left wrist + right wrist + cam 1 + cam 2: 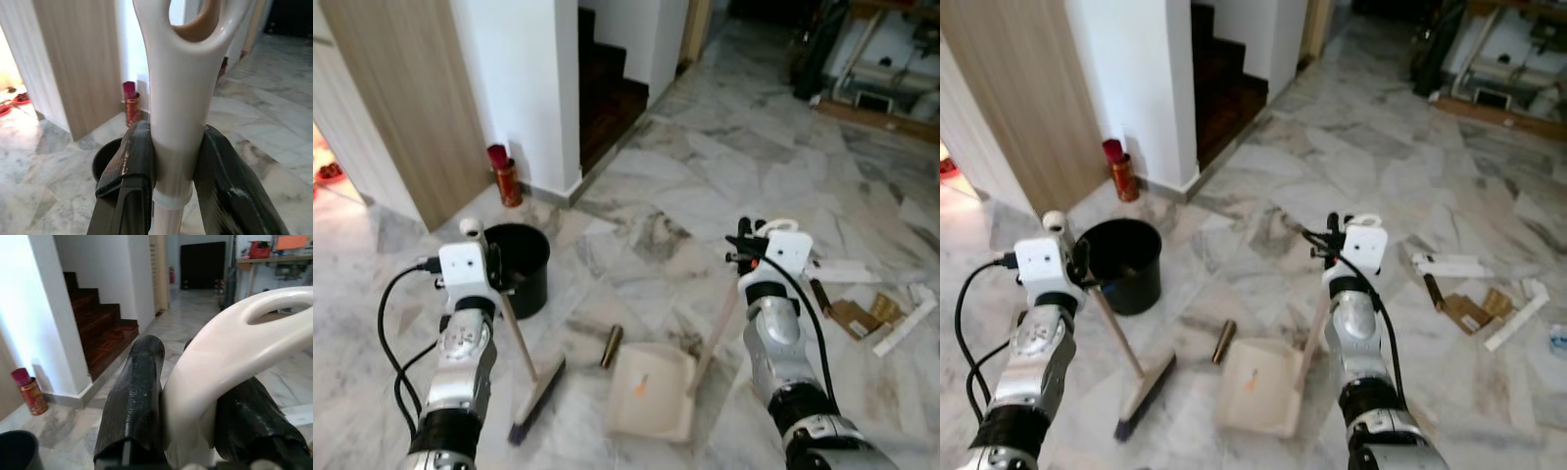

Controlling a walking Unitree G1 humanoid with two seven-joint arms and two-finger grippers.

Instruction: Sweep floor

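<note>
My left gripper (176, 147) is shut on the white top end of a broom handle (181, 73). The wooden handle (517, 338) slants down to the broom head (536, 397), whose bristles rest on the marble floor in front of me. My right gripper (193, 382) is shut on the cream loop grip (230, 338) of a long-handled dustpan. The beige pan (651, 392) lies flat on the floor between my arms, with a small orange scrap (641, 388) inside. A brown cylinder (611, 346) lies on the floor between broom head and pan.
A black bucket (519, 264) stands just behind the broom. A red can (507, 176) sits by the white wall corner, with dark stairs (607, 88) beyond. Cardboard bits (862, 315) and white strips (904, 328) litter the floor at right. Cluttered shelving (881, 59) stands far right.
</note>
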